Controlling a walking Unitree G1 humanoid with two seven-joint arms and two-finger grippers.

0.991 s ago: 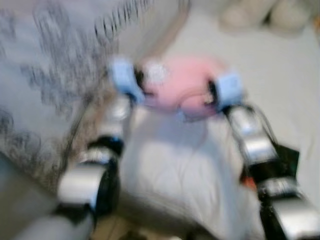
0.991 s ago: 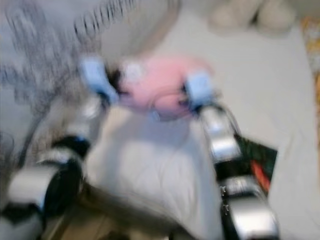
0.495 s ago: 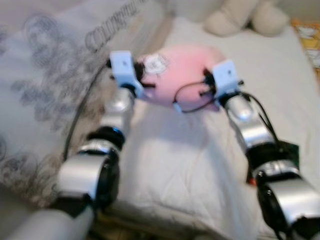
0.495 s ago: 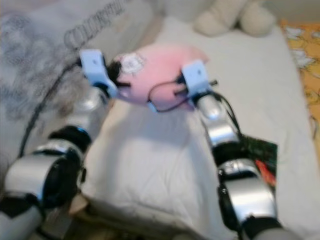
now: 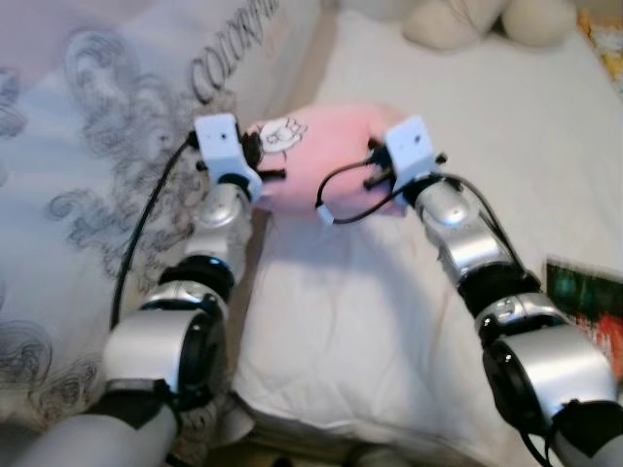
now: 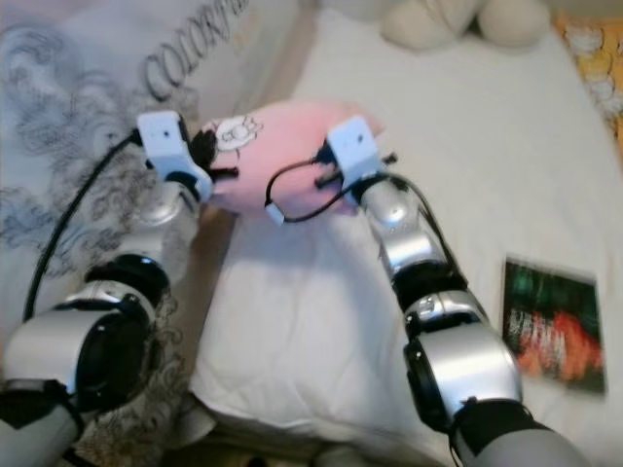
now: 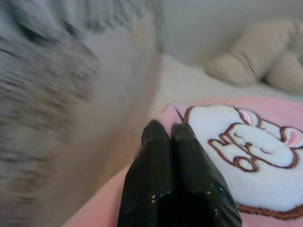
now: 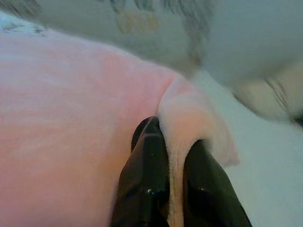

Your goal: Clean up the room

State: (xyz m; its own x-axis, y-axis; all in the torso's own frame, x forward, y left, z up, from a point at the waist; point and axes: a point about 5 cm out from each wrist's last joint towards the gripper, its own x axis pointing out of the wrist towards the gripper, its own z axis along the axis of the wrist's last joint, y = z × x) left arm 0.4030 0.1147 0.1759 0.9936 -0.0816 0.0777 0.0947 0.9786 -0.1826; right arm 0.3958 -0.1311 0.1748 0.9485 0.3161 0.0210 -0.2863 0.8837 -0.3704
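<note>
Both arms are carrying the pink pillow [image 5: 331, 156] at upper centre: right end effector [image 8: 175, 156] pinching its edge, left end effector [image 7: 171, 137] clenched against it. Placing it and the book [image 6: 552, 324] look left to do.

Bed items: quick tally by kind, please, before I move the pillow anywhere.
Pink pillow: 1, held at both ends by the left end effector and right end effector
Cream plush toy: 1
Book: 1
Patterned orange-yellow bedding: 1
Total: 4
</note>
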